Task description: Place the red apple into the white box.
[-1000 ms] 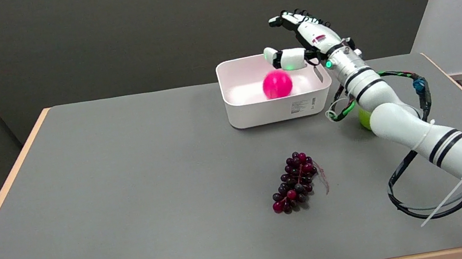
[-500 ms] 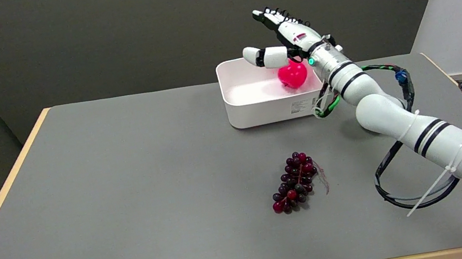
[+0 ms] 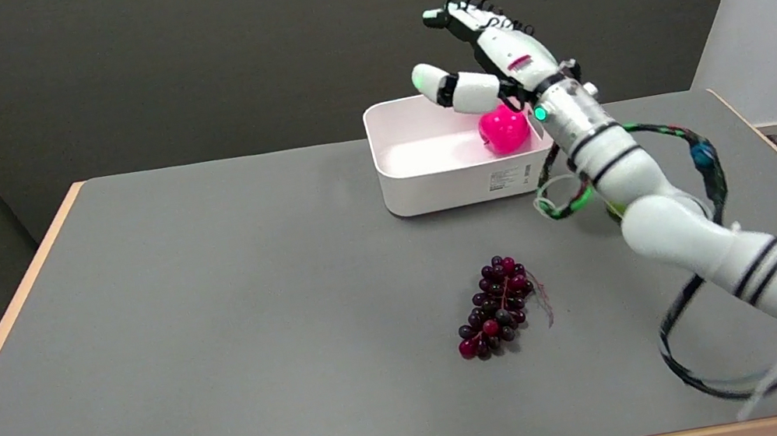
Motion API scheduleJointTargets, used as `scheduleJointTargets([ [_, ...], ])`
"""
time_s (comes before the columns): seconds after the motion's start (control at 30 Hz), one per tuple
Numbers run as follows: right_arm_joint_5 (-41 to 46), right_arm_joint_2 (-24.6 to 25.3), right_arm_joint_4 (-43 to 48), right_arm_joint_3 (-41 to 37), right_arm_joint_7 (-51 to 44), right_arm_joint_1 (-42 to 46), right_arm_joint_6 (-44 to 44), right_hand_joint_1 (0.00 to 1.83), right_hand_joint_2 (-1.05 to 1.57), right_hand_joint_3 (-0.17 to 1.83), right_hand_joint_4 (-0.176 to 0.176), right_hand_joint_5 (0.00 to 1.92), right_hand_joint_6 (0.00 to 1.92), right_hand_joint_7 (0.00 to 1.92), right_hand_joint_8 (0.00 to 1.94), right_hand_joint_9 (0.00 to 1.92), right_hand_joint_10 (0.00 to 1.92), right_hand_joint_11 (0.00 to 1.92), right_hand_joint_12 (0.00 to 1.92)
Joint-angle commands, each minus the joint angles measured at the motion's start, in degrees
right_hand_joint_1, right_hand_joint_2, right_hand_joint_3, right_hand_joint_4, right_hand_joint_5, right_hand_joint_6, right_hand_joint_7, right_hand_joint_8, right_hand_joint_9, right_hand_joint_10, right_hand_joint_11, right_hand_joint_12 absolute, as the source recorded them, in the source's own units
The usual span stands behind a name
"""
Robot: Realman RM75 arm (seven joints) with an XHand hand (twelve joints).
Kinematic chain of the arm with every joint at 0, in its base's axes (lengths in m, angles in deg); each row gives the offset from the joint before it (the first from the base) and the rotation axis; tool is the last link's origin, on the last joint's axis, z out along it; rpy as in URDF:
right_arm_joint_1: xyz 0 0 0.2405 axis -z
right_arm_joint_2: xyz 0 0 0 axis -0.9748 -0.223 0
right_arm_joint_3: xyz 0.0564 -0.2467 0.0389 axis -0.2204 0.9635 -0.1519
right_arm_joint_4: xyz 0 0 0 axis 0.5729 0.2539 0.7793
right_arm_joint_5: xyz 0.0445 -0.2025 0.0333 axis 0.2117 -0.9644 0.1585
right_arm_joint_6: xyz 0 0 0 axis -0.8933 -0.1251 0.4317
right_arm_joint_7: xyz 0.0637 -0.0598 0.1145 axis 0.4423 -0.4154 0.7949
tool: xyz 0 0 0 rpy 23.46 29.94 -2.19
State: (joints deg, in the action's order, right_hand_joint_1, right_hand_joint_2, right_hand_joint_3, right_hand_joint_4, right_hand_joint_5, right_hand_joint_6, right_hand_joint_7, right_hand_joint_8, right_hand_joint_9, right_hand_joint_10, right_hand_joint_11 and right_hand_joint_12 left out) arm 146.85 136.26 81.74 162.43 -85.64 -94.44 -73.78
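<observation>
The red apple, bright pink-red, lies inside the white box at its right end, partly behind my wrist. My right hand hangs in the air above the box's right side with its fingers spread apart and nothing in it. The thumb points left over the box, clear of the apple. The arm reaches in from the lower right.
A bunch of dark red grapes lies on the grey table in front of the box. A sliver of a green fruit shows behind my forearm. Black cables loop beside the arm at the right.
The apple rolled from the middle of the box to its right end. My hand stayed empty, swung left over the box, then rose slightly.
</observation>
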Motion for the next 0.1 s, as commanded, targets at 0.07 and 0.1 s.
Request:
scheduleJointTargets([
  [0.07,-5.1,-5.9,22.2,-3.3,0.5,27.3,-21.0,0.11,0.6,0.98,0.079,0.24,0.52,0.3,0.38,0.07,0.58,0.0,1.02],
  [0.1,-6.3,-5.6,22.2,-2.8,0.9,27.8,-21.8,0.11,0.6,0.98,0.08,0.24,0.52,0.3,0.38,0.07,0.58,0.0,1.02],
])
